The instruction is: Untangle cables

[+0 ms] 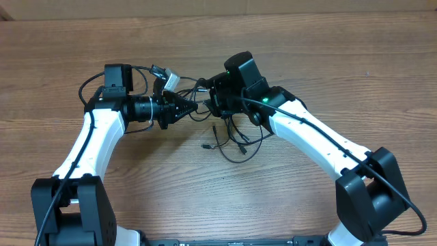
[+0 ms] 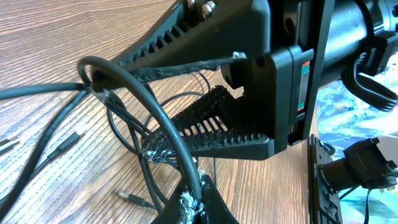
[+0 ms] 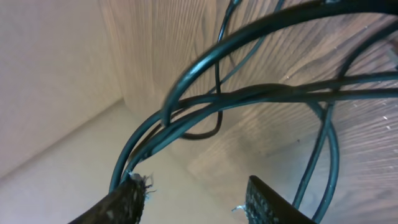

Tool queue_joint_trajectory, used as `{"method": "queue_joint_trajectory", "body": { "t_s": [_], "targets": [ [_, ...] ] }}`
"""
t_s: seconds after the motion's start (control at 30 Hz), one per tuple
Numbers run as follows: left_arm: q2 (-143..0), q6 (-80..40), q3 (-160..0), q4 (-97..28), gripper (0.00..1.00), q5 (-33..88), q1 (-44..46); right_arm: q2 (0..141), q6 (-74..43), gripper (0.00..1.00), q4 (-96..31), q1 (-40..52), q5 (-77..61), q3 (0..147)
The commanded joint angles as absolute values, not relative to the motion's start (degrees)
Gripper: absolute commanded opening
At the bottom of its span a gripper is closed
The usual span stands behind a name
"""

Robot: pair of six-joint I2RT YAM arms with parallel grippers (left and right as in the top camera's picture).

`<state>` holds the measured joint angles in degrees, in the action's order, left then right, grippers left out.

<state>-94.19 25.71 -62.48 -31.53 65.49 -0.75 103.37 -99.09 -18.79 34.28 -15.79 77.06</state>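
Red label (image 2: 304, 73) on the body of the right gripper (image 3: 196, 196), text too small to read. Cables (image 1: 231, 140): thin black cords in a tangle of loops held up above the wooden table (image 1: 328, 55) between the 2 arms, with small plug ends splayed along its near side. Left gripper (image 2: 194, 204) pressed together on 1 strand of the cables; right gripper spread, loops just ahead of its fingers.

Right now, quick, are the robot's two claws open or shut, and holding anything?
Left gripper: shut on a cable.
Right gripper: open, with cables looping just ahead of it.
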Motion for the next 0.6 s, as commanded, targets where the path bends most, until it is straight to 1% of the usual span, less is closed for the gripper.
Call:
{"method": "queue_joint_trajectory", "body": {
  "t_s": [0.0,0.23,0.27,0.3,0.37,0.47,0.57],
  "targets": [
    [-94.4,27.0,-62.1,-31.7,0.04,66.0,-0.8,103.0,-105.3,0.52,-18.0,35.0,-6.9,77.2],
    [-94.4,27.0,-62.1,-31.7,0.04,66.0,-0.7,103.3,-105.3,0.51,-18.0,35.2,-3.9,77.2],
    [-94.4,27.0,-62.1,-31.7,0.04,66.0,-0.7,103.6,-105.3,0.49,-18.0,35.2,-3.9,77.2],
    [-94.4,27.0,-62.1,-31.7,0.04,66.0,-0.7,103.8,-105.2,0.45,-17.9,35.3,-3.9,77.2],
    [-94.4,27.0,-62.1,-31.7,0.04,66.0,-0.7,104.4,-105.2,0.42,-17.9,35.4,-3.9,77.2],
    [-94.4,27.0,-62.1,-31.7,0.04,65.9,-0.7,105.2,-105.0,0.41,-17.9,35.6,-4.1,77.2],
    [-94.4,26.6,-62.1,-31.4,0.04,64.3,-0.7,105.2,-103.9,0.41,-21.1,35.6,-4.1,77.2]
  ]
}}
